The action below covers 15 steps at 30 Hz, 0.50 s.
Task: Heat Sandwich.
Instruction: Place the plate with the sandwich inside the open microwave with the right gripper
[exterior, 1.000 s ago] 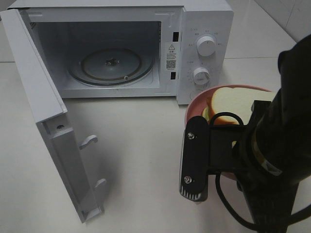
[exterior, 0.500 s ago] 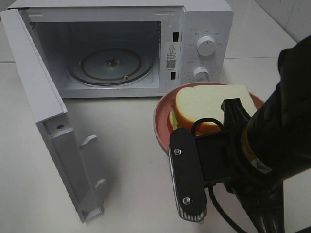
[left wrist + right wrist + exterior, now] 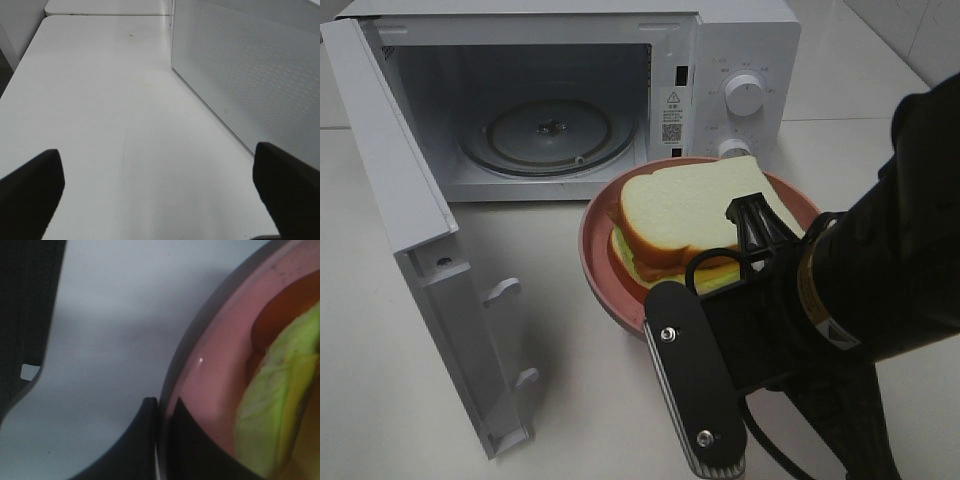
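Observation:
The sandwich (image 3: 690, 213), white bread over green and red layers, lies on a round pink plate (image 3: 596, 252) held above the table in front of the microwave (image 3: 745, 50). In the right wrist view my right gripper (image 3: 162, 440) is shut on the plate's rim (image 3: 200, 375), one finger on each side, with the green filling (image 3: 277, 405) close by. In the high view the right arm's black camera mount (image 3: 690, 385) hides those fingers. My left gripper (image 3: 160, 180) stands open over bare table, with nothing between its fingers.
The microwave's door (image 3: 410, 230) is swung wide open to the left, and the glass turntable (image 3: 550, 132) inside is bare. In the left wrist view the microwave's perforated side (image 3: 250, 65) stands close by, beside white tabletop (image 3: 100, 100).
The right arm has carried the plate with the sandwich leftward, from in front of the control knobs toward the microwave's open cavity. The left gripper has not changed.

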Each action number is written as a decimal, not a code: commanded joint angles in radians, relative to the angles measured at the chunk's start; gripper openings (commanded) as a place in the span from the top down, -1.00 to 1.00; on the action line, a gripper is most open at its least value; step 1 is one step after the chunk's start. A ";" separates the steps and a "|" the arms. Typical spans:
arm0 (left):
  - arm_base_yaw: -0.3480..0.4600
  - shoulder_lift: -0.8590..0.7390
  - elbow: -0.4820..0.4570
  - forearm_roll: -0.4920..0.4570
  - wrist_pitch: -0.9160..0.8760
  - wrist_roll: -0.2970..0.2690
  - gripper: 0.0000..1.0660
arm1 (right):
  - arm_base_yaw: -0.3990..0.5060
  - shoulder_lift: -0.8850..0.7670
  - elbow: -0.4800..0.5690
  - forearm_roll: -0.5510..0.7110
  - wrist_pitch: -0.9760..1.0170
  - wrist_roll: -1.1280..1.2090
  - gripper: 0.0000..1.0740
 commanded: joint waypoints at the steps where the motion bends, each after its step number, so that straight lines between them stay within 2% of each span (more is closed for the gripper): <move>1: 0.001 -0.026 0.002 -0.004 -0.006 0.002 -0.82 | -0.017 -0.008 0.001 -0.025 -0.034 -0.050 1.00; 8: 0.001 -0.026 0.002 -0.004 -0.006 0.002 -0.82 | -0.113 -0.008 0.001 0.000 -0.040 -0.211 1.00; 15: 0.001 -0.026 0.002 -0.004 -0.006 0.002 -0.82 | -0.228 -0.008 0.001 0.125 -0.131 -0.521 1.00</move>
